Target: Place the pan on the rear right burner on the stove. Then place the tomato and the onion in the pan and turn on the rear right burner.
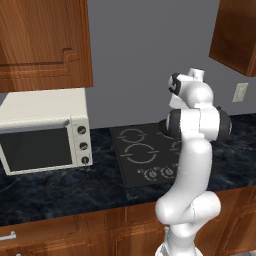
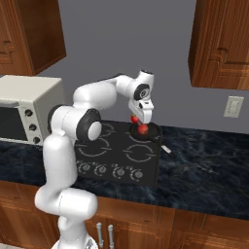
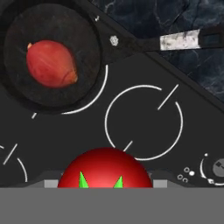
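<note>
— Hand (image 2: 138, 122) first: what was it carrying?

— It hung over the back of the stove (image 2: 121, 160), its jaws partly apart and closed on the tomato (image 3: 105, 168), which bulged red with its green leaves low in the hand view. In the right base view a small red shape sat between the fingers, probably that same tomato, though it was tiny there.

— And the pan?

— The pan (image 3: 48, 26) already sat on the rear right burner (image 3: 98, 94) (its pale ring peeked out around the pan's rim), with the handle (image 3: 183, 40) sticking out over the dark marbled counter (image 3: 166, 13).

— Anything in it?

— The onion (image 3: 51, 63) lay inside, reddish-brown, touching the pan's floor. So I judged the pan step done and the onion done.

— What was left?

— The tomato had yet to be lowered into the pan and let go; after that, the knob (image 3: 217, 166) for that burner had to be turned.
</note>
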